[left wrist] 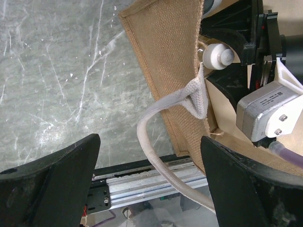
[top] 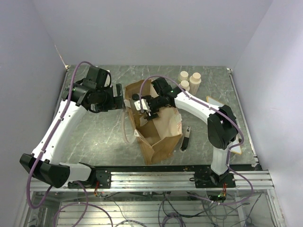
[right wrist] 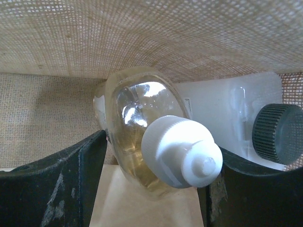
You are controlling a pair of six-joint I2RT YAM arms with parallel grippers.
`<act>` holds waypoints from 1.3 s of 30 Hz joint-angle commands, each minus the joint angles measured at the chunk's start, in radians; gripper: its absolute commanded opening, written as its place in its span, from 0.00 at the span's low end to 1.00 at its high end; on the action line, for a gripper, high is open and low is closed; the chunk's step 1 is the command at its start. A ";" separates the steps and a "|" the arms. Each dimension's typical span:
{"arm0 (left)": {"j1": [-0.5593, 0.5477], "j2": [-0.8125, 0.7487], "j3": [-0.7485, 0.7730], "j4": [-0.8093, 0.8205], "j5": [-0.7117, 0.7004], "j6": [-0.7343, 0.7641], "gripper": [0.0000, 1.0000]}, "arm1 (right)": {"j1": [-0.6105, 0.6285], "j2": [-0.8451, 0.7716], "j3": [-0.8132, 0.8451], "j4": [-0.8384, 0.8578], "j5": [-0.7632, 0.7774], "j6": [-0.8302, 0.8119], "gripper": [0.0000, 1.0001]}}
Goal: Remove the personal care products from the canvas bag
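Black fingers of the R gripper point(right wrist: 156, 187) sit partly open around a small clear bottle point(right wrist: 137, 118) w/ white cap, not yet pinching it, deep inside the canvas bag point(top: 161, 137). Weave walls sit close above and behind, w/ a translucent black-capped bottle point(right wrist: 227, 111) just beside. L gripper point(left wrist: 151, 184) gapes wide, holding nothing, at the bag's left rim edge, the cream strap point(left wrist: 156, 118) looping betw. its fingers. Three cream bottles point(top: 189, 80) stand at the far side of the table point(top: 99, 132); bare marble shows left of the bag.
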 commanded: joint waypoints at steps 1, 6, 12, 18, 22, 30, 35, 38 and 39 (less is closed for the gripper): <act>0.013 -0.018 0.030 -0.007 -0.013 0.016 0.98 | 0.021 0.060 -0.004 -0.060 -0.003 -0.011 0.70; 0.014 -0.034 0.022 -0.012 -0.011 0.011 0.98 | 0.037 0.080 -0.008 -0.041 -0.019 -0.003 0.85; 0.014 -0.069 0.011 -0.020 -0.008 -0.004 0.98 | 0.040 0.075 -0.009 -0.026 -0.068 0.003 0.61; 0.014 -0.115 -0.014 -0.021 0.000 -0.025 0.98 | 0.040 0.040 -0.032 -0.010 -0.082 0.038 0.43; 0.014 -0.142 -0.034 -0.015 0.012 -0.038 0.98 | 0.040 -0.007 -0.067 0.046 -0.090 0.101 0.28; 0.014 -0.195 -0.085 0.000 0.047 -0.067 0.98 | 0.040 -0.157 -0.219 0.307 -0.079 0.336 0.00; 0.014 -0.217 -0.094 -0.002 0.047 -0.072 0.98 | 0.041 -0.270 -0.355 0.558 -0.038 0.541 0.00; 0.014 -0.225 -0.102 0.005 0.055 -0.080 0.98 | 0.040 -0.329 -0.417 0.681 0.031 0.651 0.00; 0.014 -0.229 -0.106 0.010 0.060 -0.085 0.98 | 0.041 -0.347 -0.435 0.716 0.056 0.683 0.00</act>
